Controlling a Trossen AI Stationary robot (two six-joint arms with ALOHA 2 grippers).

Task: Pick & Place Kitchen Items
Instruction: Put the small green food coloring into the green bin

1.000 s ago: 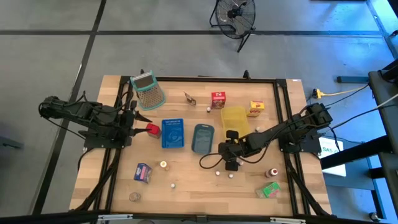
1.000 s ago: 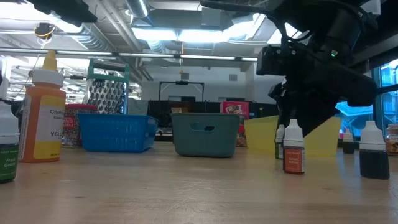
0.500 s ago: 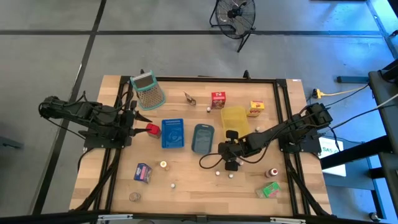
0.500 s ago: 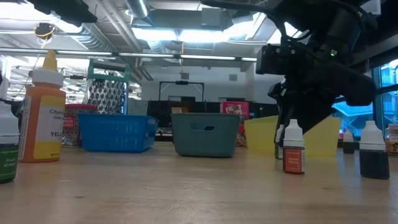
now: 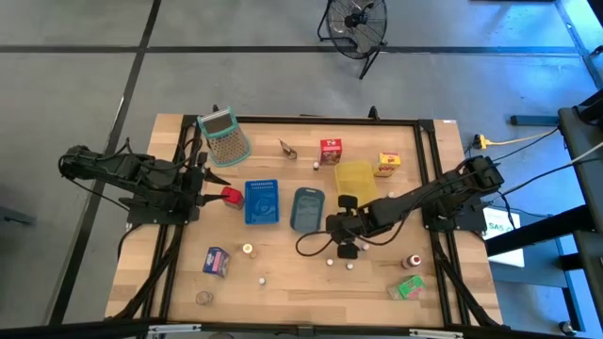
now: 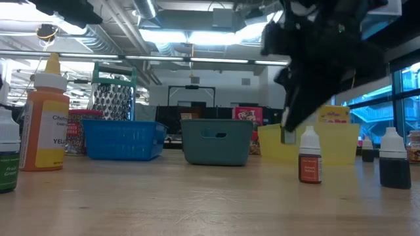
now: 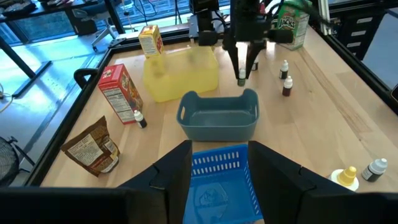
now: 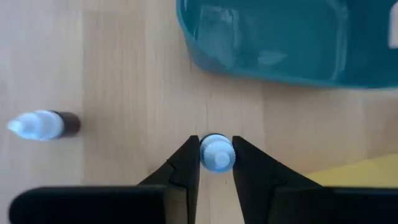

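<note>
Fingers of the right gripper (image 8: 216, 163) clamp a small white-capped bottle (image 8: 216, 152), lifted just beside the grey-blue tray (image 5: 308, 208); left gripper (image 7: 217, 163), fingers apart, waits beside the blue tray (image 5: 262, 201); both trays appear empty; cartons and bottles lie scattered around them; most work remains.

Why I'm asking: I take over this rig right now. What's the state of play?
Right claw: shut on the small white-capped dropper bottle, apparently lifted off the wooden table, near the grey-blue plastic tray.
Left claw: open, idle beside the blue plastic tray.
Done: one bottle picked.
Left: place it. The red carton, yellow carton, green carton, blue-purple carton and other small bottles are loose on the table.
</note>
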